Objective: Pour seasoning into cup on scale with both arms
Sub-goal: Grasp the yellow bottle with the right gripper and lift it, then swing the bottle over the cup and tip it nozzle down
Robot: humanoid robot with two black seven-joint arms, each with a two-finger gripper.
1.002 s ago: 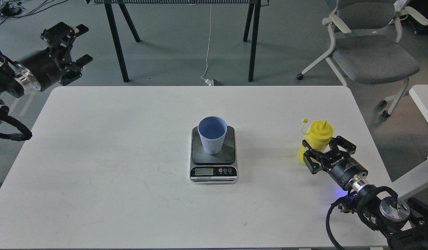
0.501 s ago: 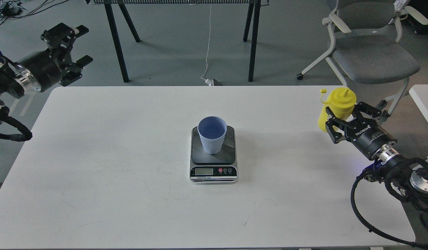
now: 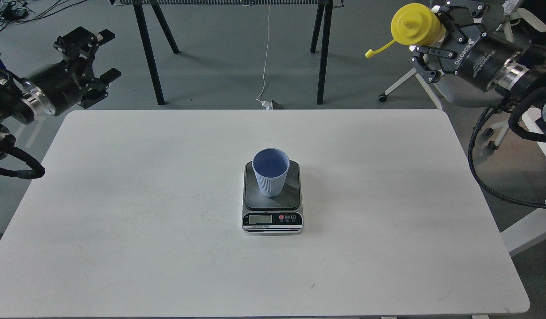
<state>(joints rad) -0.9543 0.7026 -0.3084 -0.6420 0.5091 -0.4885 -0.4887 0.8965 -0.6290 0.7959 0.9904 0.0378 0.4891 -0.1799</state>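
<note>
The light blue ribbed cup (image 3: 271, 172) stands upright on the dark platform of the scale (image 3: 272, 204) at the middle of the white table. My right gripper (image 3: 432, 33) is shut on the yellow seasoning bottle (image 3: 414, 25) and holds it high at the upper right, beyond the table's back right corner. The bottle tilts left, and its small cap (image 3: 369, 54) hangs off on its tether. My left gripper (image 3: 104, 57) is open and empty, raised beyond the table's back left corner.
The white table (image 3: 122, 221) fills most of the view. Black legs of another table (image 3: 151, 57) stand behind it. A grey office chair (image 3: 472, 88) is at the back right, behind my right arm. A white cable (image 3: 266, 57) hangs at the back centre.
My right gripper has lifted the yellow bottle from the table's right side up and back to the upper right and tilted it left. My left arm has barely moved.
</note>
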